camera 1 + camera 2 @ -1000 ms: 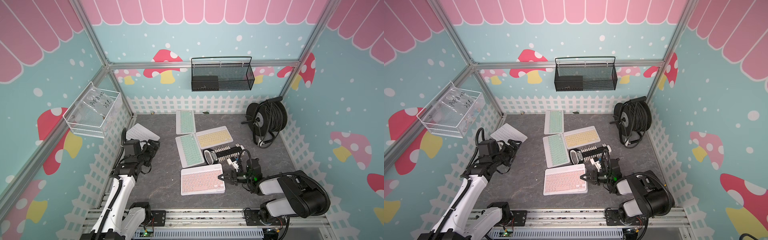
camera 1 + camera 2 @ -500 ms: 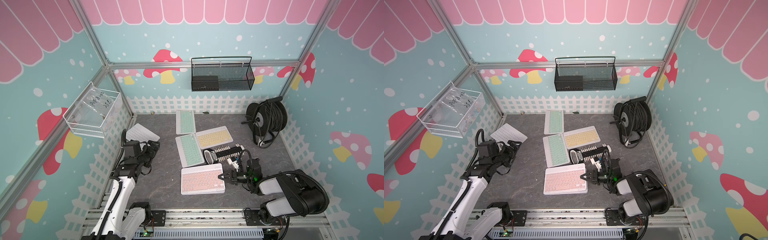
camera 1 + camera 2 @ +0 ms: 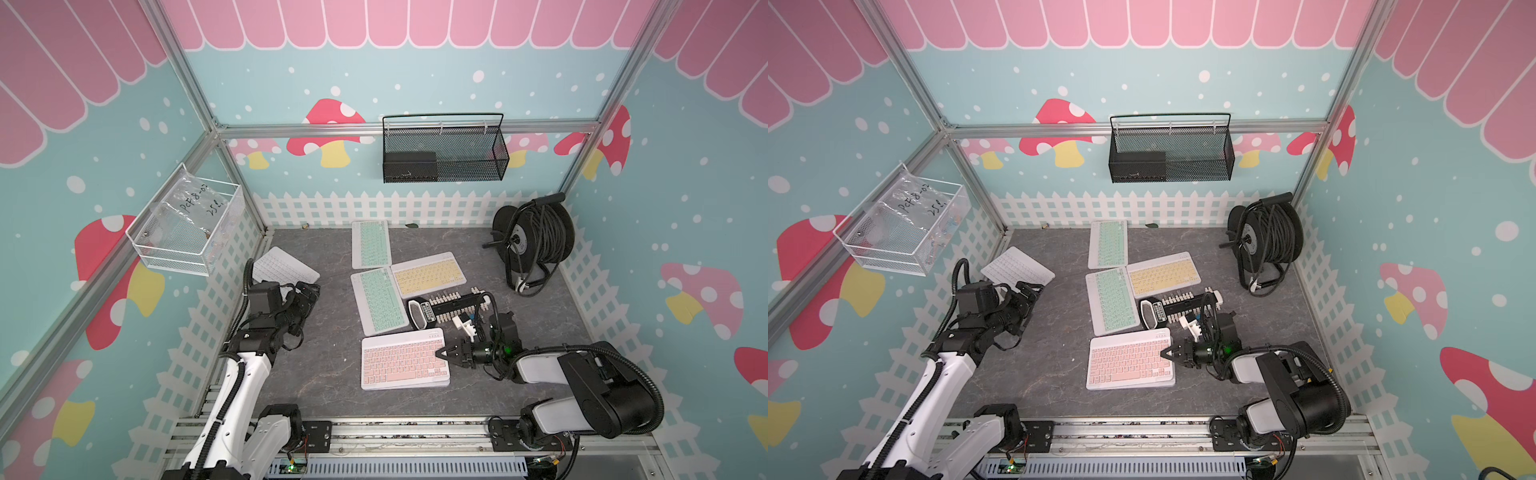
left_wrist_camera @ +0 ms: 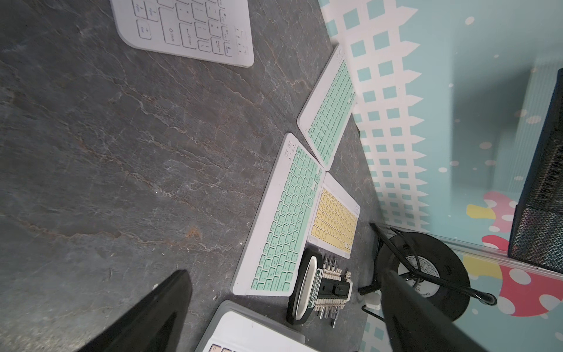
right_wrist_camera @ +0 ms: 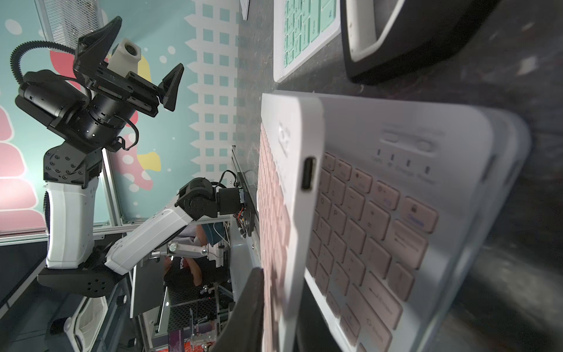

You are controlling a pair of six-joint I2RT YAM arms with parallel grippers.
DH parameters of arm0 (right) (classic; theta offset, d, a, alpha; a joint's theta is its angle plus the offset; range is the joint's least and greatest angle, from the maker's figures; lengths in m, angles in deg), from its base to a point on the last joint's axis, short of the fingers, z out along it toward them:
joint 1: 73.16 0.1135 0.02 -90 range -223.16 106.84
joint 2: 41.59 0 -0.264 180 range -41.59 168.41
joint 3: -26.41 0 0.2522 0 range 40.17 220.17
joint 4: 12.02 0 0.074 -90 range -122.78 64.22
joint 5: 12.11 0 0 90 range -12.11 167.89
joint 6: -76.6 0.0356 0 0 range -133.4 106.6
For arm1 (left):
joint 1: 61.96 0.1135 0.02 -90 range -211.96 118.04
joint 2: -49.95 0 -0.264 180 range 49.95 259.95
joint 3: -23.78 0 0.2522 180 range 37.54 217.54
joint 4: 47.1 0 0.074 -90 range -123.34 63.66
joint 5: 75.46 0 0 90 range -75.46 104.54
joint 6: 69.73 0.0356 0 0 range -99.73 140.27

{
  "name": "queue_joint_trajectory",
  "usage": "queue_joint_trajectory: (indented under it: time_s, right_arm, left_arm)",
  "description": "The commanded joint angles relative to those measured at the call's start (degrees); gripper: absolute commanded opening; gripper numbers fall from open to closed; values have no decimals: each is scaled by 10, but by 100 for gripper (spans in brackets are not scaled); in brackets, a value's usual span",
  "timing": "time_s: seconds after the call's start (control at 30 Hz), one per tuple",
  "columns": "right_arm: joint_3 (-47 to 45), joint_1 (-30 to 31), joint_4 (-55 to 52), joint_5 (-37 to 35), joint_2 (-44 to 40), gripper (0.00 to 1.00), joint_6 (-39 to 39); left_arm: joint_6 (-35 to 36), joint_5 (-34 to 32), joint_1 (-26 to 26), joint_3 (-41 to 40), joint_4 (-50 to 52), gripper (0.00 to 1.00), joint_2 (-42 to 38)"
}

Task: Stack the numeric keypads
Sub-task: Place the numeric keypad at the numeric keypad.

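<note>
Now: two mint keypads [image 3: 371,245] [image 3: 382,300], two pink [image 3: 403,359] [image 5: 380,228] stacked, one yellow [image 3: 428,275], one white [image 3: 286,268]; left fingers [image 4: 146,317] spread, right fingers [image 5: 249,304] unclear.

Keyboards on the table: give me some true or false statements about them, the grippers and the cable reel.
The yellow keyboard lies beside a green keyboard. True.
The left gripper holds the white keyboard. False: the left gripper hovers open and empty near the white keyboard.
The top pink keyboard rests on a second pink keyboard. True.
The cable reel lies on the yellow keyboard. False: the cable reel stands on the table, apart from it.
The right gripper is at the top pink keyboard's edge. True.
</note>
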Motion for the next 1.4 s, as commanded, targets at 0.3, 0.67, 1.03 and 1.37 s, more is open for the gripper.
queue_joint_trajectory:
  time_s: [0.3,0.67,1.03,1.37]
  right_arm:
    - [12,-2,-86,-22,3,19,-70]
    - [18,-4,-137,-50,1,20,-101]
    - [37,-14,-214,-75,-5,26,-151]
    - [54,-23,-260,-94,-28,25,-179]
  left_arm:
    - [0,4,-1,-2,-7,99,4]
    - [-1,6,-1,-9,-11,99,5]
    - [-7,4,-2,-27,-12,99,-9]
    - [-9,4,-2,-37,-12,99,-13]
